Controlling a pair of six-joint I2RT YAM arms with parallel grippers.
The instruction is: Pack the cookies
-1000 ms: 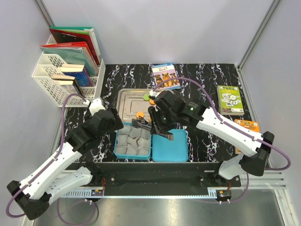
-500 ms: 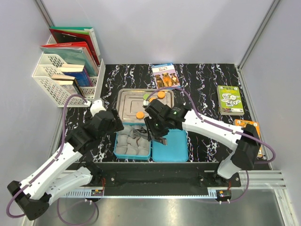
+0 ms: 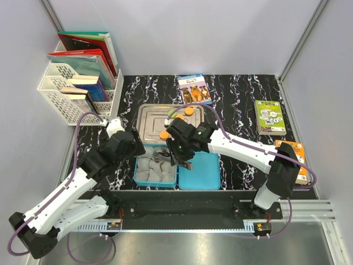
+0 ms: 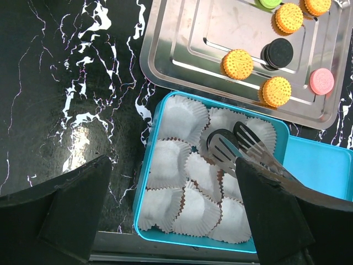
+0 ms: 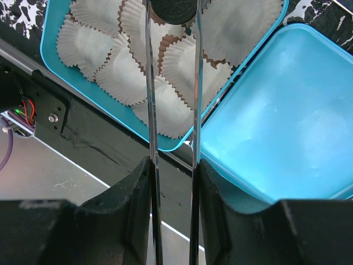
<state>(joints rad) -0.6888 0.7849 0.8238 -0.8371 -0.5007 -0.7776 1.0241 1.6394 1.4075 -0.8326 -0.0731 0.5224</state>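
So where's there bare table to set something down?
Bare marble lies left of the steel tray and teal box, toward the white rack, and between the dog book and green book. It is crowded over the box, where the right gripper holds tongs with a black cookie.

Cookies (image 4: 237, 64) are orange, black, pink, green; tray (image 4: 182, 33) silver, box (image 4: 148, 171) teal, cups (image 4: 185, 118) white, table (image 4: 71, 66) black veined white.

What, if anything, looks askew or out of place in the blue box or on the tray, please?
Only the paper cups in the blue box stand out: they are crowded, leaning and overlapping rather than sitting in neat rows. The black cookie in the tongs is held over them. Nothing looks spilled or broken.
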